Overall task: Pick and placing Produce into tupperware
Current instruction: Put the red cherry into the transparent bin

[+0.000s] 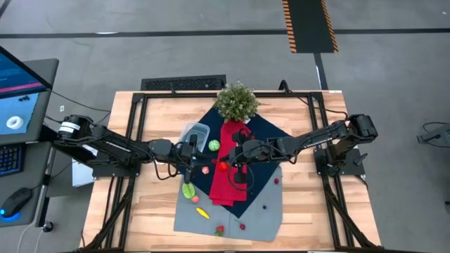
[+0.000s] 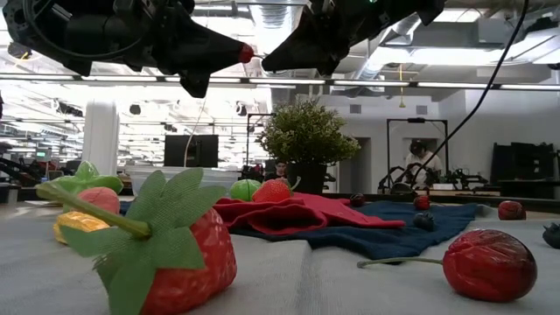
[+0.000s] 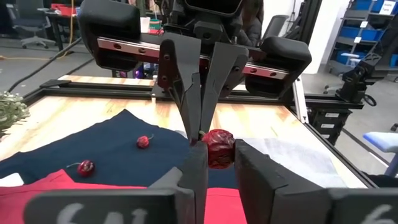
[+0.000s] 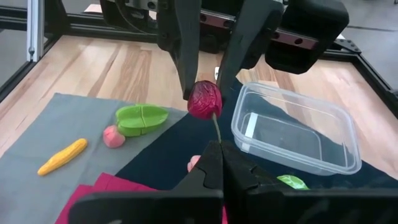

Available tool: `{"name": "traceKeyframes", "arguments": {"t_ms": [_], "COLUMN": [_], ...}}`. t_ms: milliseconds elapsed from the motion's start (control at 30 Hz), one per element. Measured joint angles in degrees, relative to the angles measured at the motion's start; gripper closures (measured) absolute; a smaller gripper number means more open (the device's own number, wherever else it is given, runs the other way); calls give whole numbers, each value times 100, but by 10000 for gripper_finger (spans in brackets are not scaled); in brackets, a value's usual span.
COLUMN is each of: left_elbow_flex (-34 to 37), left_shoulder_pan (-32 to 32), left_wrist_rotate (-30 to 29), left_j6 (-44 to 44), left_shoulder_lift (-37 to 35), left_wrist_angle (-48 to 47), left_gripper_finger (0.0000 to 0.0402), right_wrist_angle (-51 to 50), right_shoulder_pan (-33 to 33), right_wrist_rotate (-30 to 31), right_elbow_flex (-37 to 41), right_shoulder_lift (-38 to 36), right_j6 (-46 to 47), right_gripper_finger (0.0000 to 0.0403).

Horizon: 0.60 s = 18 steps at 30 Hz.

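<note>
Above the middle of the table, the left gripper (image 1: 191, 156) and the right gripper (image 1: 235, 156) meet tip to tip over a dark blue cloth (image 1: 271, 133). Between them hangs one small dark red toy cherry with a thin stem (image 4: 204, 99). The left gripper's fingers (image 4: 186, 46) press against the fruit's two sides. The right gripper's fingers (image 4: 214, 165) are closed together on the end of the stem. The cherry's long axis runs left to right, fruit toward the left arm and stem pointing at the right arm.

One clear rounded-rectangular plastic tupperware (image 1: 197, 131) sits on the far left of the blue cloth, lying open-side up. Left of the grippers on the grey cloth (image 1: 260, 218) lie one yellow elongated piece (image 4: 62, 155), one pink round piece (image 4: 113, 135) and one green leafy piece (image 4: 142, 118). One green round piece (image 1: 214, 145) rests just right of the container. Two small red cherries (image 3: 85, 167) lie on the blue cloth toward the right.
</note>
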<state>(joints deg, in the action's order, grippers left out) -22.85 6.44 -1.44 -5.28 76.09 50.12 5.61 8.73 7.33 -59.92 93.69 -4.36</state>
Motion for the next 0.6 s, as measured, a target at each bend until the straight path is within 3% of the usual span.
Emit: {"name": "traceKeyframes", "arguments": {"t_ms": [333,600], "left_elbow_flex": [0,0], "left_shoulder_pan": [-2,-2], "left_wrist_rotate": [-117,-194], "left_j6": [107,113], "left_shoulder_lift": [-1,0], "left_wrist_angle": [1,-3], "left_gripper_finger": [370,371], "right_wrist_angle": [7,5], "right_shoulder_pan": [20,24], "right_wrist_rotate": [2,0], "right_elbow_flex": [0,0], "right_shoulder_lift": [0,0], "right_j6": [-4,21], "right_gripper_finger": [389,332]}}
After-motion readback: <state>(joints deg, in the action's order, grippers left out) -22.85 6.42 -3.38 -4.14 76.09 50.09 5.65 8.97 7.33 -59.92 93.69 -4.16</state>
